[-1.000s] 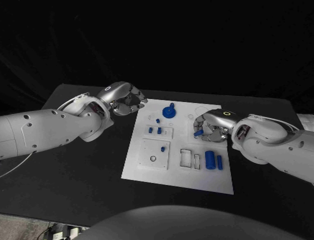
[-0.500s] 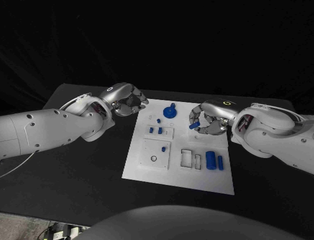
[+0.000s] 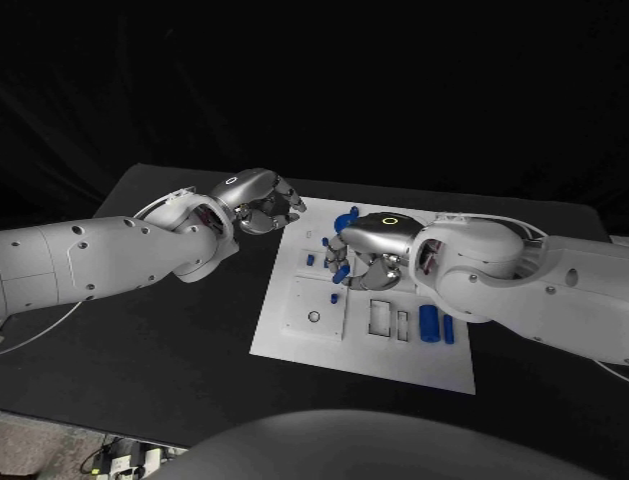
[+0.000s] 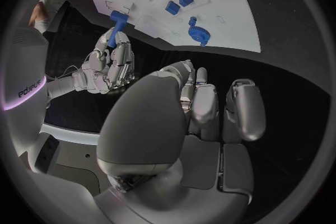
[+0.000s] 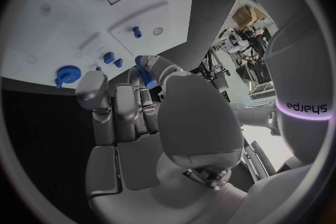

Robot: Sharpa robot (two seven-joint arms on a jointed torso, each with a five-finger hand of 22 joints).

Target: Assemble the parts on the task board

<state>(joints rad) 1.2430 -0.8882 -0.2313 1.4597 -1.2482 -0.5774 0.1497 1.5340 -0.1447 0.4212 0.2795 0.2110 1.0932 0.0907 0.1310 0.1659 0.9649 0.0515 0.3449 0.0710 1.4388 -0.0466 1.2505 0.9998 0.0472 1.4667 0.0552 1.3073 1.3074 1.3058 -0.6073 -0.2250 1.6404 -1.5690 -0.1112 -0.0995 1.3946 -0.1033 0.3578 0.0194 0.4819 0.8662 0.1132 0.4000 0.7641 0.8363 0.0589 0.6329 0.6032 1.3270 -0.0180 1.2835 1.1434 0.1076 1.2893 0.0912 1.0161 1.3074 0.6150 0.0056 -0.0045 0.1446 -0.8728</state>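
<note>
The white task board [image 3: 401, 350] lies mid-table. My right hand [image 3: 365, 252] hovers over the board's upper middle and pinches a blue peg [image 3: 343, 271], which points down toward the small blue pieces [image 3: 311, 259]. The right wrist view shows the blue peg [image 5: 145, 74] between the fingers of my right hand [image 5: 133, 109]. From the left wrist, the same peg [image 4: 116, 24] sticks out of my right hand [image 4: 111, 67]. A blue gear [image 3: 346, 220] stands at the board's far edge. My left hand [image 3: 264, 204] hangs just off the board's far left corner, fingers curled in, holding nothing.
Two blue cylinders [image 3: 428, 323] lie on the board's right side, beside empty rectangular slots [image 3: 376, 315]. A raised square block with a round hole [image 3: 314, 316] sits on the board's left. A short blue peg [image 5: 137, 32] stands upright in the board [image 5: 63, 17].
My right hand has carried the blue peg leftward, from the board's right edge to over its upper middle. The left hand has stayed by the far left corner.
</note>
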